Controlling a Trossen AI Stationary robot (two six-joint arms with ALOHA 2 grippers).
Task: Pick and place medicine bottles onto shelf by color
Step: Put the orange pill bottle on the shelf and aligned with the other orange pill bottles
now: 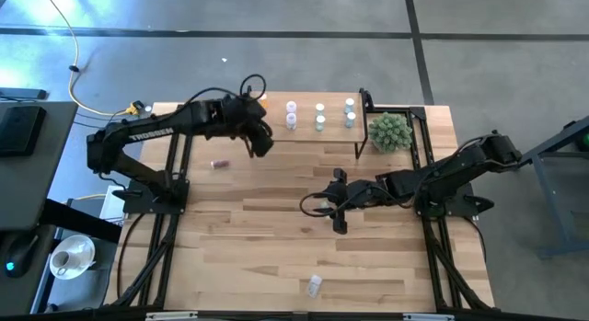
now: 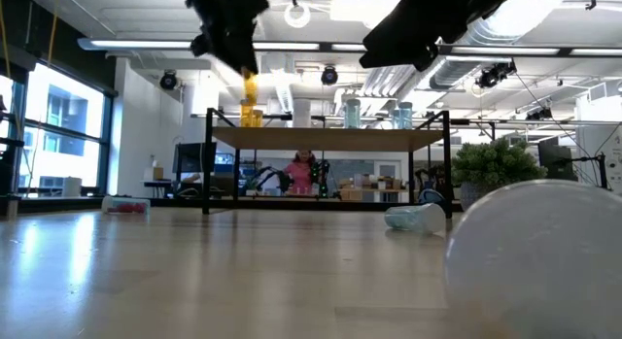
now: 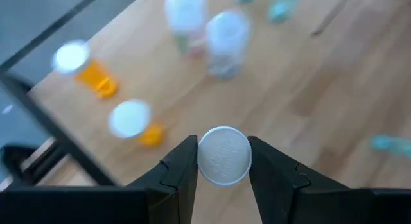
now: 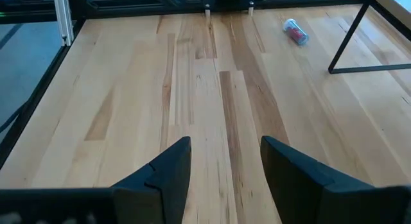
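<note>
- The desk [image 1: 276, 238] is a light-wood top filling most of the high view; black frame rails run along its left and right sides.
- The shelf [image 1: 368, 135] stands at the desk's far edge, about midway along it; a light board on thin black legs.
- The left arm reaches from the desk's left side to the far edge; its left hand [image 3: 223, 161] hangs above the shelf's left end, pinching a bottle by its sides, with only the white cap [image 3: 223, 155] showing between the fingers.
- The right arm lies low across the desk's right half; its right hand [image 4: 225, 166] is near the desk's middle, fingers spread with bare wood between them, holding nothing.
- A spiky green plant ball [image 1: 389, 131] sits at the right end of the shelf.
- Standing bottles [image 1: 319, 117] with white caps are grouped on the shelf; two orange bottles [image 3: 96, 76] stand near its left end, pale ones further along.
- A pink bottle [image 1: 220, 163] lies on its side on the desk's left half, toward the far edge.
- Another bottle [image 1: 315, 285] lies near the desk's near edge, about midway along it; its tint cannot be told.
</note>
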